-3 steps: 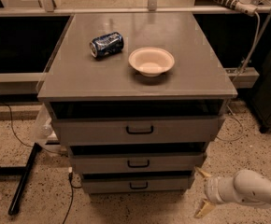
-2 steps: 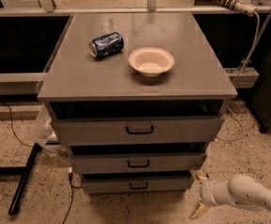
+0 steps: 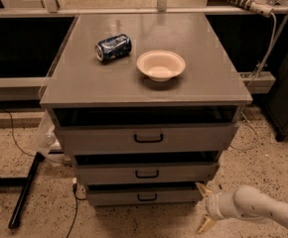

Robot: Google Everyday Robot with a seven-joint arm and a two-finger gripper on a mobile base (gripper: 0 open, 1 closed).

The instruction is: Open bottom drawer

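Observation:
The bottom drawer (image 3: 144,196) is the lowest and narrowest of three grey drawers in the cabinet, with a small black U-shaped handle (image 3: 147,198) at its middle. It stands slightly out, with a dark gap above its front. My gripper (image 3: 204,206) is low at the lower right, just right of the drawer's right end, on a white arm (image 3: 255,207). Its two yellowish fingers are spread apart, one up near the drawer's corner (image 3: 202,188), one down near the floor (image 3: 205,225). It holds nothing.
The middle drawer (image 3: 146,173) and the wide top drawer (image 3: 146,139) sit above. On the cabinet top (image 3: 84,83) lie a blue can (image 3: 113,46) on its side and a cream bowl (image 3: 161,65). A black stand leg (image 3: 25,190) and cables cross the speckled floor at left.
My gripper and arm have moved left along the floor, closer to the bottom drawer's right end. The drawers, can and bowl have not moved.

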